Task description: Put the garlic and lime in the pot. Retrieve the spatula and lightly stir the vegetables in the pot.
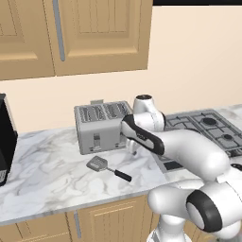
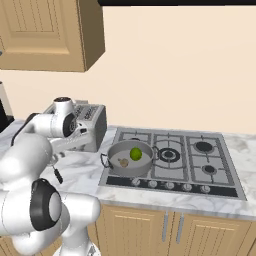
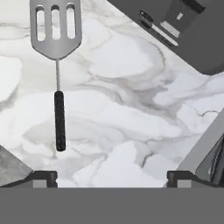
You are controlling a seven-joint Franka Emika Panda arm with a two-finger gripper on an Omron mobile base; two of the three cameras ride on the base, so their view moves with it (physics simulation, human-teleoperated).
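The spatula [image 3: 57,52] lies flat on the marble counter, slotted grey head away from me and black handle [image 3: 59,120] pointing back toward my left fingertip [image 3: 43,178]. My gripper [image 3: 111,179] hovers over the counter, open and holding nothing, with the spatula left of the gap. From the left base the spatula [image 1: 106,168] sits in front of the toaster, just left of my hand. The grey pot [image 2: 114,150] stands on the stove's front left burner. Inside it are the green lime [image 2: 135,153] and the tan garlic [image 2: 124,162].
A silver toaster [image 1: 100,125] stands against the wall right behind the spatula, and its dark side [image 3: 183,26] fills the hand view's upper right. The gas stove [image 2: 200,155] lies to the right. A black appliance [image 1: 4,142] sits at the far left.
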